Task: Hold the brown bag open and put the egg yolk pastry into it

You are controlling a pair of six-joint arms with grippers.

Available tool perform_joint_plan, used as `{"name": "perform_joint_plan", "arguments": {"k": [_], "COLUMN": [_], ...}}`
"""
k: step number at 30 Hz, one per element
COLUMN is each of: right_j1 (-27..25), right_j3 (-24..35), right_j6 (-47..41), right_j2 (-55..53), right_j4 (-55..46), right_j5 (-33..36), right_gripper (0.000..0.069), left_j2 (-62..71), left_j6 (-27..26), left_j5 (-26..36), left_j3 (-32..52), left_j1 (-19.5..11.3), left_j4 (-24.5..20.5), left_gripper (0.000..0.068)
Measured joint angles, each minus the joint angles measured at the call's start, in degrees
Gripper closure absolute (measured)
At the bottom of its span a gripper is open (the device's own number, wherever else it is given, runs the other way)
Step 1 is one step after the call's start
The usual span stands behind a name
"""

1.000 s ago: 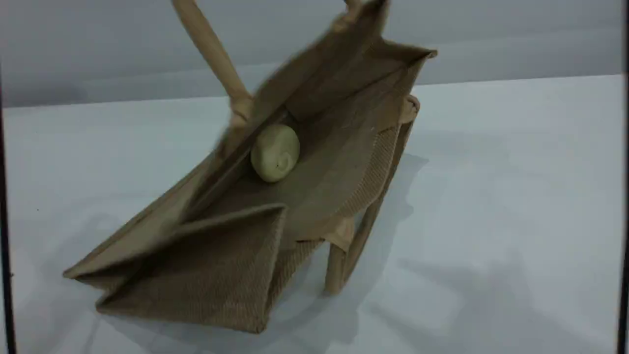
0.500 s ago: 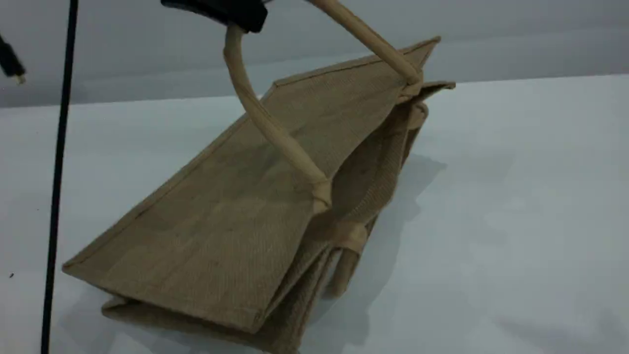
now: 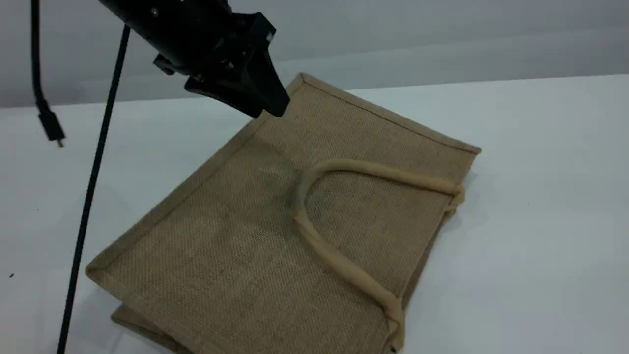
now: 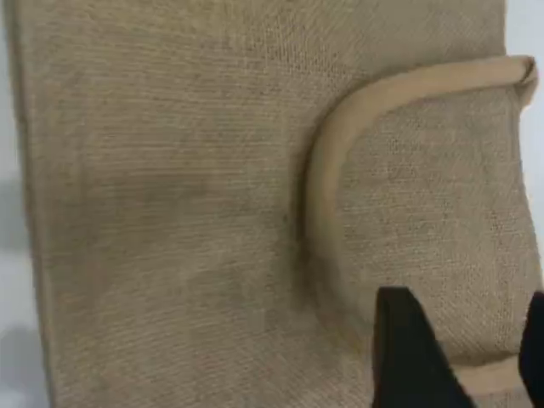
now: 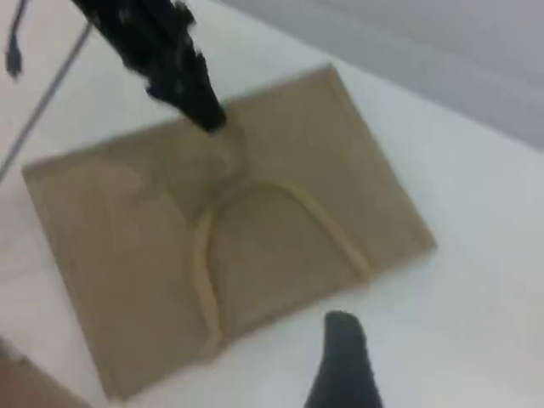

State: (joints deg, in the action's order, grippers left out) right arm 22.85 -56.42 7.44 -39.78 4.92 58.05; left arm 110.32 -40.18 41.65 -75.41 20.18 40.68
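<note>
The brown bag (image 3: 275, 236) lies flat on the white table, its mouth shut and pointing right. Its beige loop handle (image 3: 373, 172) rests loose on the upper panel. My left gripper (image 3: 268, 103) hovers just above the bag's far edge, fingers apart and holding nothing. In the left wrist view the gripper (image 4: 472, 340) shows two dark fingertips (image 4: 408, 357) over the handle (image 4: 319, 195), which lies slack on the bag (image 4: 170, 212). The right wrist view looks down on the bag (image 5: 255, 238) from a distance, with one fingertip of my right gripper (image 5: 340, 365) above bare table. The egg yolk pastry is hidden.
A black cable (image 3: 88, 196) hangs down across the left of the table. A second cable ends in a dangling plug (image 3: 51, 128) at the far left. White table (image 3: 540, 221) stretches to the right of the bag.
A second ago the bag hung open by its handle with the pastry inside. It has since dropped flat, the left gripper has let go of the handle and opened.
</note>
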Motion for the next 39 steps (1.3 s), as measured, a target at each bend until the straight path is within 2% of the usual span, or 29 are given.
{"name": "perform_joint_plan", "arguments": {"k": [6, 9, 13, 17, 26, 30, 35, 39], "right_j1": [0.0, 0.0, 0.0, 0.0, 0.0, 0.0, 0.0, 0.0], "right_j3": [0.0, 0.19, 3.12, 9.23, 24.63, 27.5, 27.5, 27.5], "right_j6": [-2.62, -4.4, -6.33, -6.55, -6.81, -6.96, -6.98, -6.98], "right_j2": [2.67, 4.52, 8.52, 13.96, 28.21, 32.22, 32.86, 32.86], "right_j4": [-0.66, -0.66, -0.81, -1.12, -2.54, -2.35, -2.35, -2.35], "right_j5": [9.44, 12.05, 11.92, 11.78, 3.18, 2.83, 2.77, 2.87], "right_gripper": [0.0234, 0.0234, 0.0234, 0.0234, 0.0234, 0.0234, 0.0234, 0.0234], "left_j2": [-2.38, -4.66, -8.23, -11.68, -20.5, -25.02, -31.31, -36.42], "left_j6": [-0.32, -0.19, -0.03, -0.03, 1.06, 3.67, 6.65, 12.65], "left_j5": [4.0, 6.17, 9.24, 11.65, 19.59, 22.89, 24.14, 24.43], "left_j3": [-0.06, -0.06, -0.06, -0.11, -0.11, -0.11, -0.11, -0.11], "left_j1": [-0.04, -0.04, -0.04, -0.04, -0.04, 0.14, 3.41, 8.24], "left_j4": [-0.14, -0.14, -0.14, -0.18, -0.18, -0.18, -2.48, -9.49], "left_gripper": [0.0374, 0.0374, 0.0374, 0.0374, 0.0372, 0.0372, 0.0372, 0.0372]}}
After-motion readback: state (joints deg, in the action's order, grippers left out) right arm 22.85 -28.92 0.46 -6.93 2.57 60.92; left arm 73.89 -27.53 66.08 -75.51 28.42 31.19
